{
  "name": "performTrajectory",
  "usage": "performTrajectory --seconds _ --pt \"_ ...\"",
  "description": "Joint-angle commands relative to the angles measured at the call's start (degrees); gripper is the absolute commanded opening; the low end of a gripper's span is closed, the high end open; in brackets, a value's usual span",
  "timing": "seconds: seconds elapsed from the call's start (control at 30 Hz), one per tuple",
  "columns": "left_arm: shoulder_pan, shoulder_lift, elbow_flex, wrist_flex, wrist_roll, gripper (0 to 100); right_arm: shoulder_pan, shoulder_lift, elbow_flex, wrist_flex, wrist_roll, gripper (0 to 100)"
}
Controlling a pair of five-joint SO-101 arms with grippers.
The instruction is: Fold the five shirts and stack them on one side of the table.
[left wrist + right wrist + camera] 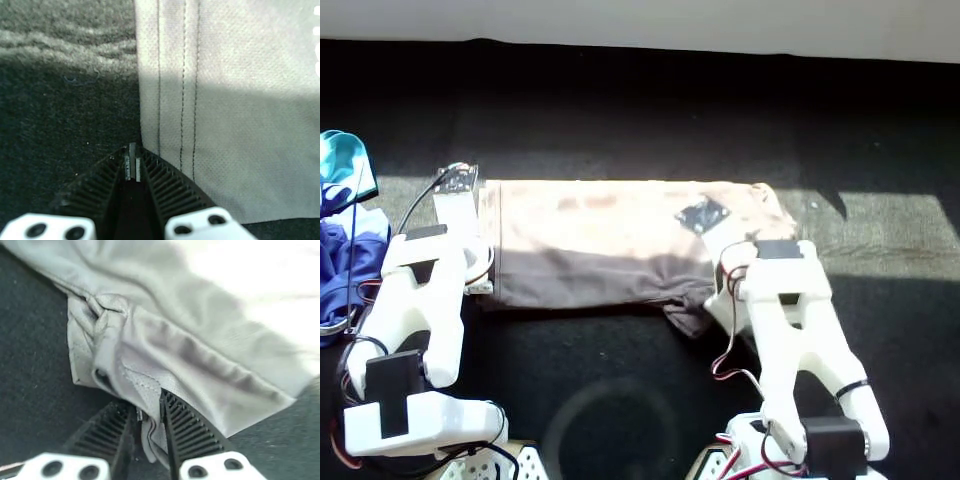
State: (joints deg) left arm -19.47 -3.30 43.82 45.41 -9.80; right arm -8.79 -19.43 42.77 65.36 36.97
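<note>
Right wrist view: right gripper (147, 402) nipped shut on bunched shirt (200, 340); left gripper (132, 152) closed beside hem; cloth likely light, limp; corners best.

A dark, fuzzy cloth (620, 110) covers the whole table, and a pale white strip (720, 25) runs along the top of the frame behind it. A band of sunlight (890, 235) falls across the cloth at middle right, and a faint round ring (610, 430) shows at bottom centre
</note>
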Motion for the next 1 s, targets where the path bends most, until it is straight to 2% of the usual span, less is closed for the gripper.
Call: performTrajectory --seconds 0.0,0.27,0.4,0.57,0.73,0.97 --pt "0.6 0.0 0.1 -0.5 0.4 1 0.8 -1.9 -8.9 0.9 0.5 0.5" --pt "0.6 0.0 0.1 -0.5 0.4 1 0.5 16.3 -22.0 -5.9 0.2 0.9" --pt "0.6 0.0 0.1 -0.5 0.4 1 0.6 27.2 -32.7 -5.7 -4.6 0.9" --pt "0.6 0.0 0.1 -0.5 0.4 1 0.6 37.4 -45.2 -3.6 -9.8 1.8" --pt "0.6 0.0 0.1 -0.5 0.4 1 0.8 43.8 -54.7 0.7 -13.5 19.0" --pt "0.6 0.0 0.1 -0.5 0.4 1 1.1 44.3 -65.2 7.4 -14.0 15.9"
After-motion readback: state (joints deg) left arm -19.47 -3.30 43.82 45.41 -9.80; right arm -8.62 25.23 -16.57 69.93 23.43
